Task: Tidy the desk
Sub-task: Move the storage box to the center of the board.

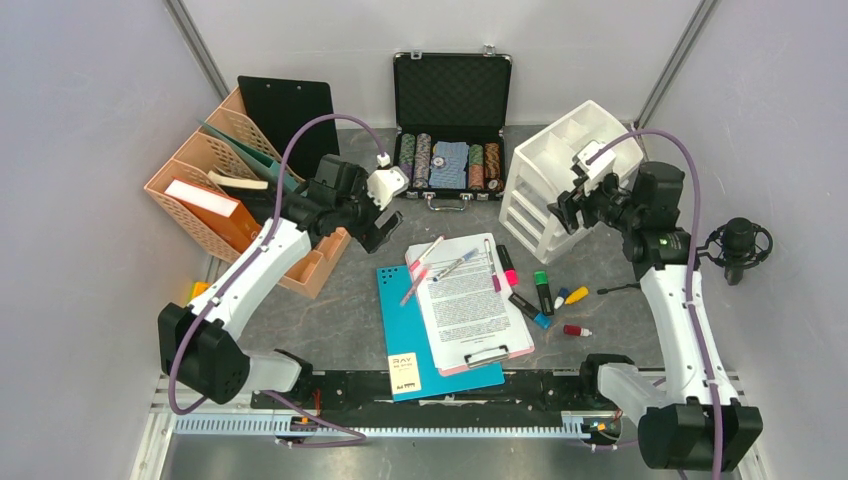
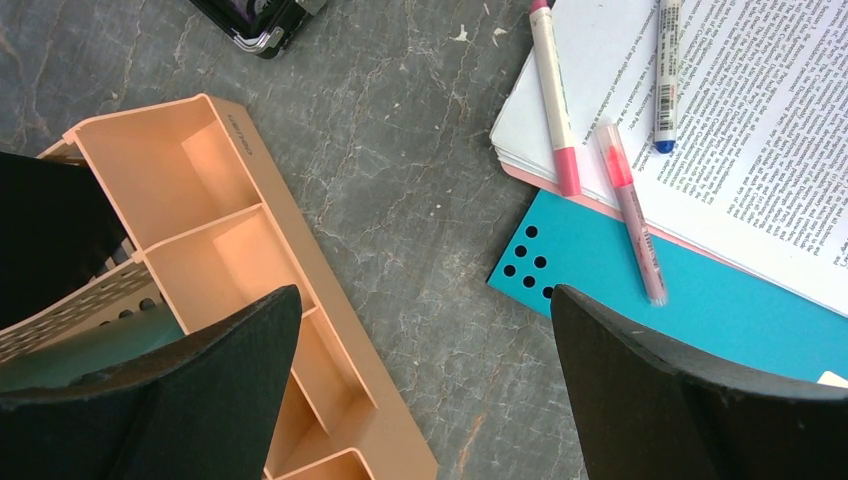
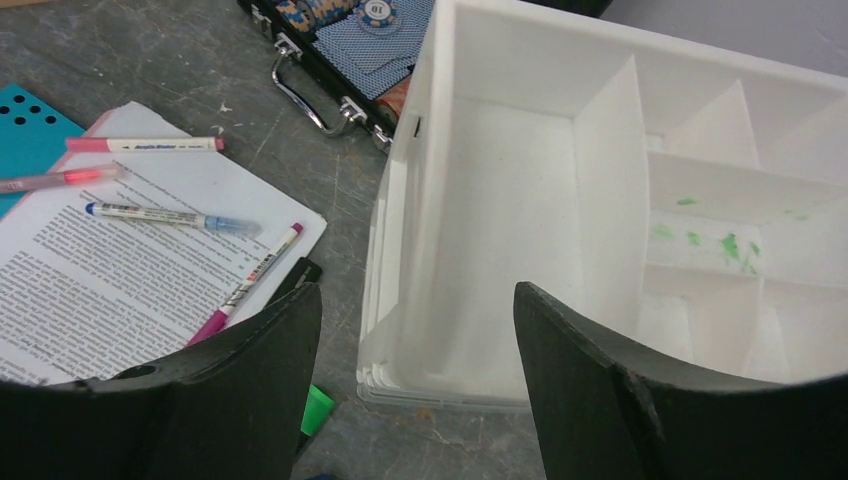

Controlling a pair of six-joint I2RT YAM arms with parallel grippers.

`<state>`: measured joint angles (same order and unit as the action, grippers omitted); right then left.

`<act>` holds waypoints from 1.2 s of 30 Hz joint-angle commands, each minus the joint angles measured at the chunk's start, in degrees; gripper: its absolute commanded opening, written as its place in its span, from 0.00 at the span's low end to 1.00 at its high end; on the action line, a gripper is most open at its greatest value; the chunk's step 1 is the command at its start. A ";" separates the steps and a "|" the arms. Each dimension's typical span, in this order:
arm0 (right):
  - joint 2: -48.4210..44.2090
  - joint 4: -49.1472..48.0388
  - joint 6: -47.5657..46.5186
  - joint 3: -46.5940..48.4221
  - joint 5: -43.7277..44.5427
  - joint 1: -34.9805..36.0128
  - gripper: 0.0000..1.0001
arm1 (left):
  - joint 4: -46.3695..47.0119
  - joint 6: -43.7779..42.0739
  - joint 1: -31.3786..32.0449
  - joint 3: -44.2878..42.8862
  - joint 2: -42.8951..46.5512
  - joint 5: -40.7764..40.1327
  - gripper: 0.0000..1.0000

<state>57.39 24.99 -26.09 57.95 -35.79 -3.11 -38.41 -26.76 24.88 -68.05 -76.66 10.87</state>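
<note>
My left gripper [image 2: 422,300] and right gripper [image 3: 417,290] spread empty; markers [image 1: 541,292] lie loose mid-frame on the desk [image 1: 350,295]; tidying seems barely begun.

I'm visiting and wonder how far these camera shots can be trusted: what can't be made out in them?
- Printed text on the white paper sheet: too small in the top view, cut by frame edges in both wrist views.
- Small yellow object beside the peach plastic file rack: top view, mostly behind the left arm.
- White plastic drawer organizer: top view, right arm covers part; drawer contents unseen.
</note>
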 commanded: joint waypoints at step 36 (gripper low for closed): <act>4.21 -18.33 18.51 7.31 25.06 17.76 0.87 | 5.81 23.38 2.71 -15.22 -14.19 5.22 1.00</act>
<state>66.89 5.17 -1.52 60.69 -20.73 14.52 -33.98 -5.76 27.22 -81.84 -91.48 14.92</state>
